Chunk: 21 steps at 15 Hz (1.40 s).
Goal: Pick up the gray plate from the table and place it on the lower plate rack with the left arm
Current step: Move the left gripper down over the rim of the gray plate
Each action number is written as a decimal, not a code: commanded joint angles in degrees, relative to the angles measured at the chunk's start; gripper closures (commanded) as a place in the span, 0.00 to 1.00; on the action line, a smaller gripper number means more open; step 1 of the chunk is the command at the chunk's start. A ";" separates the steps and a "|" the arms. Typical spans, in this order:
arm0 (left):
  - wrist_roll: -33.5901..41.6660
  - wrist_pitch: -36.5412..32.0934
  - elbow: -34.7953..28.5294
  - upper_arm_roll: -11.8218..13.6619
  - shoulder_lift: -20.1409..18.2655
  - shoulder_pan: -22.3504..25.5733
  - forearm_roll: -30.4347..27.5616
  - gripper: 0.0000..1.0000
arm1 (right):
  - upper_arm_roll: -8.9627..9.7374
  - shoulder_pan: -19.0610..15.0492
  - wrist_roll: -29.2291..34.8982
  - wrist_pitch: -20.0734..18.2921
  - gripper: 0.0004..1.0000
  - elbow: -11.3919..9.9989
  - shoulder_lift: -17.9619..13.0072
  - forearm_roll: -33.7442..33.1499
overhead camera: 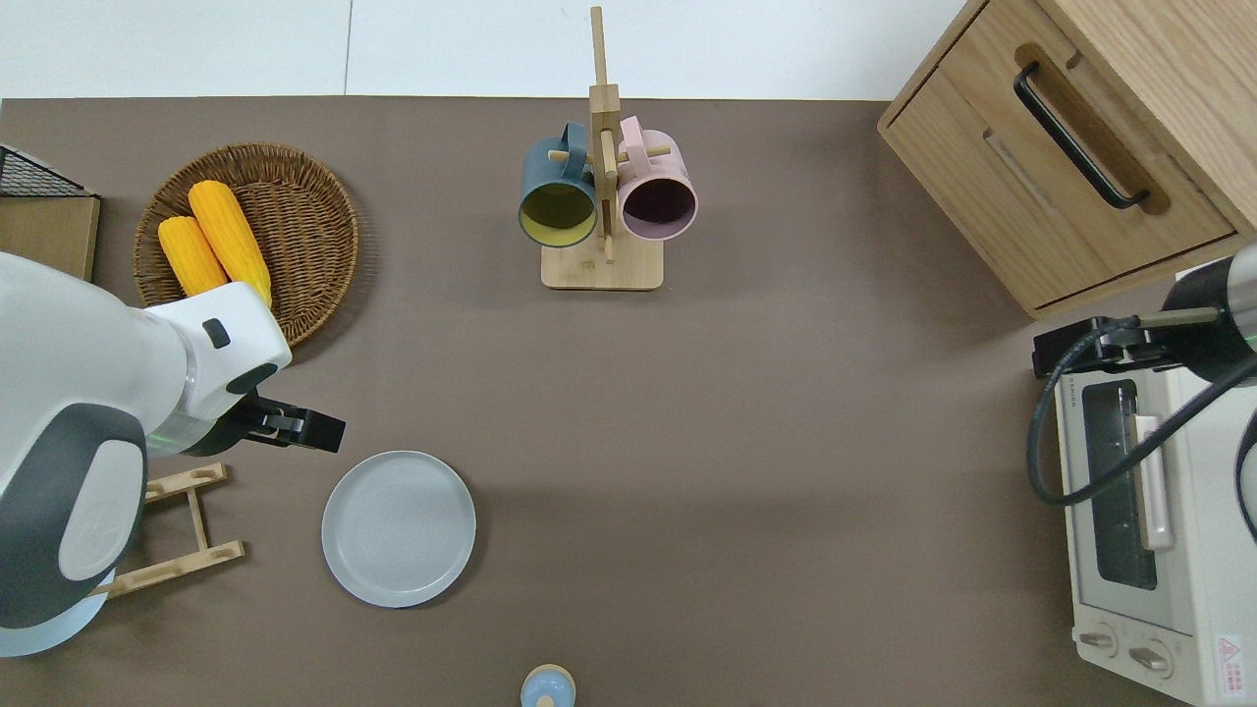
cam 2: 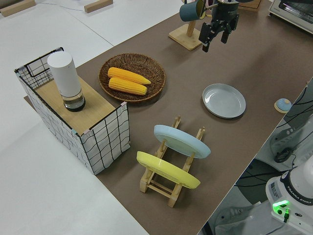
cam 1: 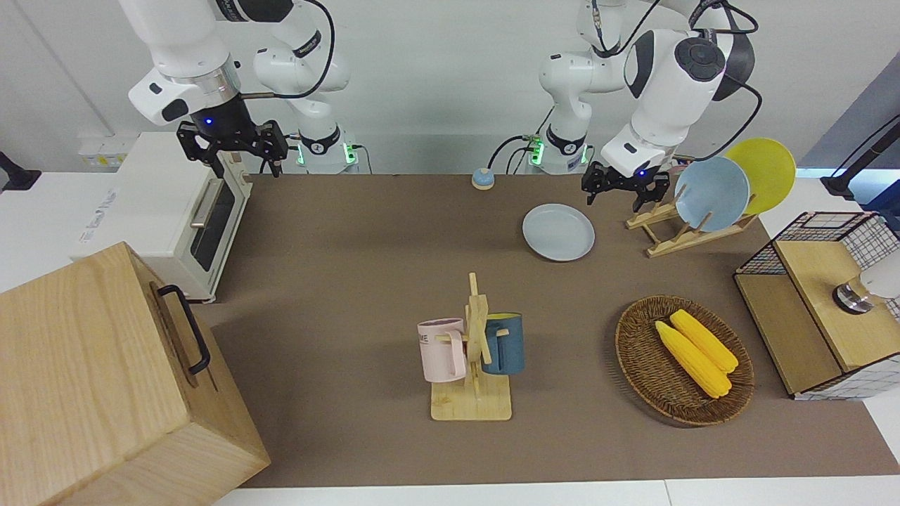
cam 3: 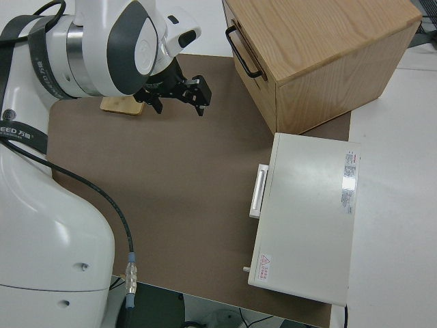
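Note:
The gray plate (cam 1: 558, 231) lies flat on the brown table, beside the low end of the plate rack (cam 1: 673, 243). In the rack's higher slots lean a sky-blue plate (cam 1: 711, 194) and a yellow plate (cam 1: 766, 169); the low end's pegs (cam 2: 199, 133) hold nothing. My left gripper (overhead camera: 304, 430) hangs open and empty over bare table, just off the gray plate's (overhead camera: 399, 527) rim on the wicker basket's side. The right arm is parked, its gripper (cam 1: 239, 151) open.
A wooden mug stand (cam 1: 472, 365) with a pink and a blue mug stands mid-table. A wicker basket (cam 1: 633, 365) holds two corn cobs. A wire-sided box (cam 1: 823, 302), a toaster oven (cam 1: 169, 204), a wooden drawer cabinet (cam 1: 105, 379) and a small blue knob (cam 1: 482, 178) ring the table.

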 commanded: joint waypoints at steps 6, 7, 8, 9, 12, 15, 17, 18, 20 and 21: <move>0.83 2.34 -7.38 0.01 -3.40 1.47 0.92 0.00 | -0.34 0.41 0.22 -0.05 0.02 0.37 0.02 0.15; 0.83 3.39 -8.96 0.01 -4.01 1.47 0.92 0.00 | -0.34 0.41 0.22 -0.05 0.02 0.37 0.02 0.15; 0.75 4.53 -10.37 0.01 -4.71 1.38 0.92 0.00 | -0.34 0.41 0.22 -0.05 0.02 0.37 0.02 0.15; 0.66 5.76 -11.86 0.01 -5.24 1.38 0.92 0.00 | -0.34 0.41 0.22 -0.05 0.02 0.37 0.02 0.15; 0.57 8.84 -16.25 0.01 -7.26 1.38 0.92 0.00 | -0.34 0.41 0.22 -0.05 0.02 0.37 0.02 0.15; 0.48 11.83 -20.21 0.01 -8.50 1.21 0.92 0.00 | -0.34 0.41 0.22 -0.05 0.02 0.37 0.02 0.15; -0.13 12.71 -22.15 -0.16 -9.38 0.86 0.92 0.00 | -0.34 0.41 0.22 -0.05 0.02 0.37 0.11 0.15; -0.13 12.89 -22.77 -0.25 -9.29 0.86 0.92 0.00 | -0.34 0.41 0.22 -0.05 0.02 0.37 0.02 0.15; -0.22 14.03 -23.91 -0.25 -9.47 0.86 0.92 0.00 | -0.34 0.41 0.22 -0.05 0.02 0.37 0.02 0.15; -0.22 14.82 -24.87 -0.25 -9.64 0.86 0.92 0.00 | -0.34 0.41 0.22 -0.05 0.02 0.37 0.02 0.15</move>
